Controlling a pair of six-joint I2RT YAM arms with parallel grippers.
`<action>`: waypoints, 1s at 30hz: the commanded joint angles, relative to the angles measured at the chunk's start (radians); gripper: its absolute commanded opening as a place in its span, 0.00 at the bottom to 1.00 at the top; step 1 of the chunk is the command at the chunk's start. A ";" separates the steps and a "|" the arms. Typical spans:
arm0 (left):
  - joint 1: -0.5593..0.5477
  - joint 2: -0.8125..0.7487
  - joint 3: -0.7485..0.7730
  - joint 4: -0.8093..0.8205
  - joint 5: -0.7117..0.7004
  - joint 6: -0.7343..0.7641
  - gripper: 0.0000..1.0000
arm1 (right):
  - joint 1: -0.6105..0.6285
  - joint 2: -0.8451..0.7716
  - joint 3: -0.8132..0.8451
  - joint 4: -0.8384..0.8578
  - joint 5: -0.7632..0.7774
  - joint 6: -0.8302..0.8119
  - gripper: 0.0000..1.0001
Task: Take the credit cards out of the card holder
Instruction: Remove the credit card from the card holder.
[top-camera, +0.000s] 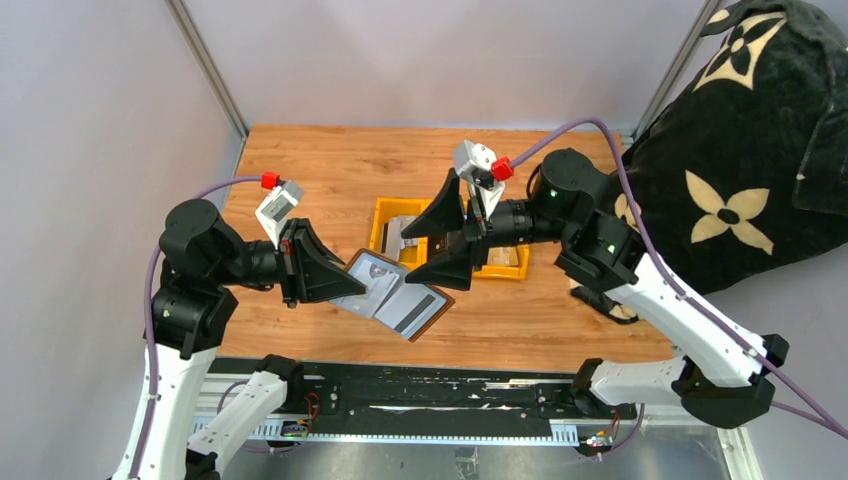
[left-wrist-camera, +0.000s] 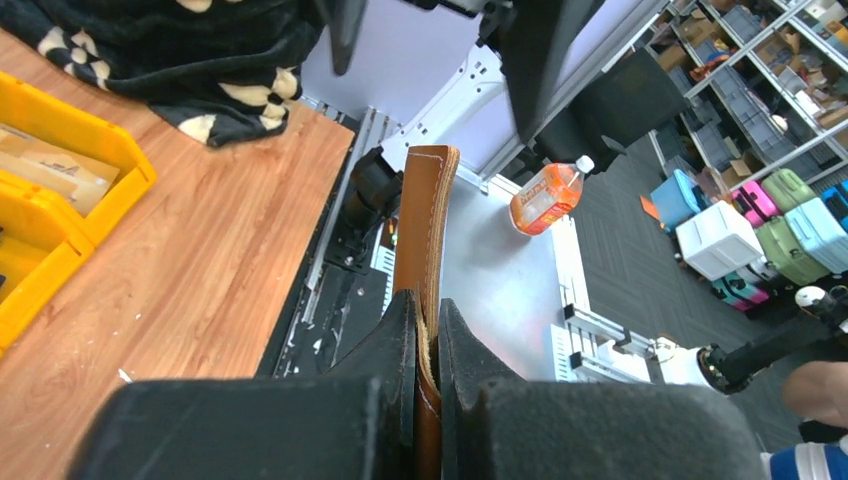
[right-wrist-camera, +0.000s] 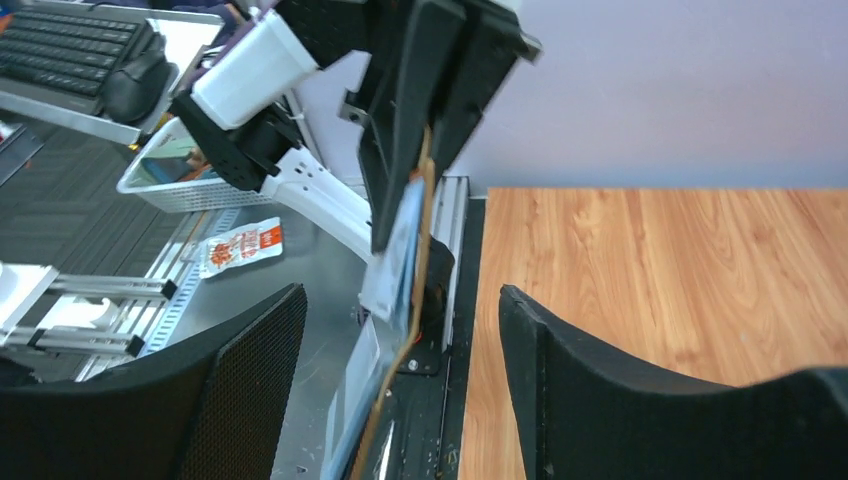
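Note:
The card holder (top-camera: 395, 295) is open, brown outside and silvery-grey inside, held tilted above the table's front edge. A silvery-grey card (top-camera: 420, 311) with a dark stripe sits in its right half and a silvery card (top-camera: 374, 271) in its left half. My left gripper (top-camera: 340, 282) is shut on the card holder's left edge; the left wrist view shows the brown leather (left-wrist-camera: 428, 220) clamped between the fingers (left-wrist-camera: 425, 335). My right gripper (top-camera: 408, 262) is open and empty. In the right wrist view (right-wrist-camera: 400, 300) its jaws stand on either side of the card holder (right-wrist-camera: 412, 230), seen edge-on, without touching it.
A yellow three-compartment bin (top-camera: 500, 274) stands mid-table behind the card holder with tan and grey flat things in it; it also shows in the left wrist view (left-wrist-camera: 110, 150). A black patterned blanket (top-camera: 740, 150) lies at the right. A metal rail (top-camera: 400, 395) runs along the near edge.

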 joint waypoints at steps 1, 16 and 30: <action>-0.001 -0.023 -0.006 -0.012 0.017 -0.005 0.00 | -0.010 0.112 0.108 -0.016 -0.155 -0.016 0.73; -0.001 -0.004 0.027 -0.271 -0.097 0.305 0.00 | 0.073 0.286 0.274 -0.171 -0.262 -0.039 0.44; -0.001 0.005 0.046 -0.334 -0.158 0.399 0.00 | 0.077 0.263 0.198 -0.196 -0.192 -0.071 0.43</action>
